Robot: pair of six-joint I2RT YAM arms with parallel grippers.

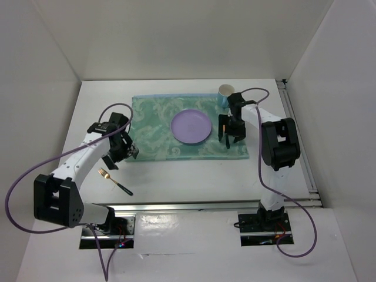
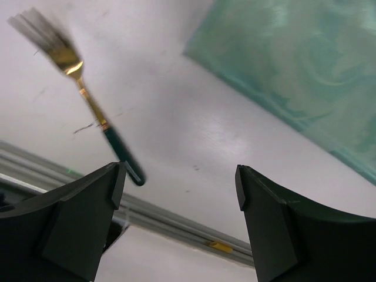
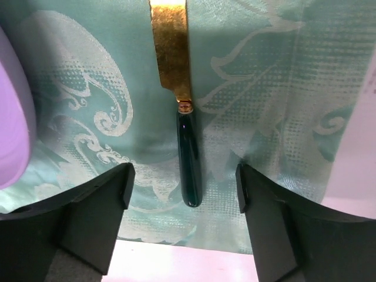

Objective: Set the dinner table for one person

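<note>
Dinner table [image 1: 176, 176], white and plain, from above: spread under both arms and every item. Left gripper [image 1: 121, 157] low over it, fingers wide apart with nothing between them, just beside the near left corner of the green placemat [image 1: 153, 114]. Gold fork [image 1: 114, 181] with a dark handle flat on the white surface, a little nearer the bases than those fingers, untouched. Right gripper [image 1: 231, 143] pointing down over the right part of the placemat, fingers parted. Purple plate [image 1: 191, 126] just to their left, blue cup [image 1: 225, 92] beyond them near the cloth's far right corner.

Left wrist: fingers [image 2: 88, 223] spread wide and empty, bare dinner table [image 2: 194, 117] filling the gap. Fork [image 2: 97, 114] ahead of the finger on the view's left side, tines pointing away, handle end close to that fingertip but clear of it. Placemat [image 2: 305, 70] corner ahead of the other finger. Metal rail [image 2: 176, 220] crossing low between the two.

Right wrist: fingers [image 3: 88, 223] apart, clamped on nothing. Knife [image 3: 187, 147], gold blade and dark green handle, flat on the placemat [image 3: 252, 88], lengthwise down the middle of the gap, handle end about level with the fingertips and clear of both. Plate [image 3: 12, 111] rim outside the finger on the view's left side. Strip of dinner table [image 3: 352, 153] outside the other finger, past the cloth's edge.
</note>
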